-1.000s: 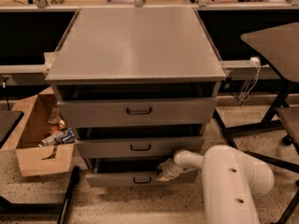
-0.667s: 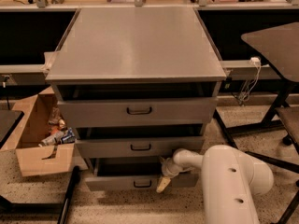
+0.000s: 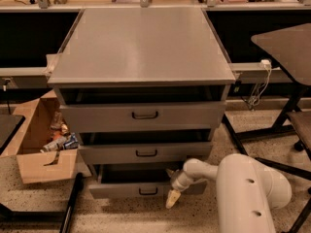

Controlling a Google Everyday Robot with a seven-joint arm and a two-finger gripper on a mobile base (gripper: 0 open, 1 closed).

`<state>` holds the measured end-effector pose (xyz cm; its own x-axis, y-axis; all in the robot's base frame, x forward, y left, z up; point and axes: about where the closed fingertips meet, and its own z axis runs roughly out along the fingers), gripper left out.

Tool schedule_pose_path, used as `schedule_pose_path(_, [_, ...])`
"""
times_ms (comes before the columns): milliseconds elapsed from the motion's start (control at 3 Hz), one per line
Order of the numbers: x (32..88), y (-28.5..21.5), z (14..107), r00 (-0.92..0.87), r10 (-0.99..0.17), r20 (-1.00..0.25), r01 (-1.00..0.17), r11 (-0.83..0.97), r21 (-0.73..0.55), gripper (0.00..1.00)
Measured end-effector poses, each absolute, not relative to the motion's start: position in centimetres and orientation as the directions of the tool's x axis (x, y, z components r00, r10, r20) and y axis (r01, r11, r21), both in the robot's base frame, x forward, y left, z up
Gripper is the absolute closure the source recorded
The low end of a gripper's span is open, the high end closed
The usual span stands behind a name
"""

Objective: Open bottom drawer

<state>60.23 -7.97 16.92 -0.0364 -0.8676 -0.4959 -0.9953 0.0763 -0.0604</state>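
A grey metal cabinet (image 3: 141,47) has three drawers. The bottom drawer (image 3: 121,189) is the slimmest front, with a small dark loop handle (image 3: 147,191) at its centre. It stands pulled out a little, with a dark gap above its front. The middle drawer (image 3: 146,153) and top drawer (image 3: 143,115) also stand slightly out. My gripper (image 3: 172,198) hangs on the white arm (image 3: 243,188) just right of the bottom drawer's handle, pointing down toward the floor, with nothing seen in it.
An open cardboard box (image 3: 41,144) with litter sits on the floor at the left. A dark table (image 3: 286,47) with black legs stands at the right. A black frame (image 3: 73,203) lies at the lower left. The floor is speckled.
The gripper has moved a little away from the cabinet, from the drawer's right end to in front of its front edge. The bottom drawer looks pulled out slightly further.
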Motion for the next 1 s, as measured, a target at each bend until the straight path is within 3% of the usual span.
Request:
schedule_pose_path(333, [56.97,-8.19,15.86,-0.038,-0.862,-0.506,-0.999,0.041,0.006,0.14])
schedule_pose_path(1000, [56.12,-8.3,16.17,-0.041,-0.861,-0.508,-0.999,0.032,0.027,0.61])
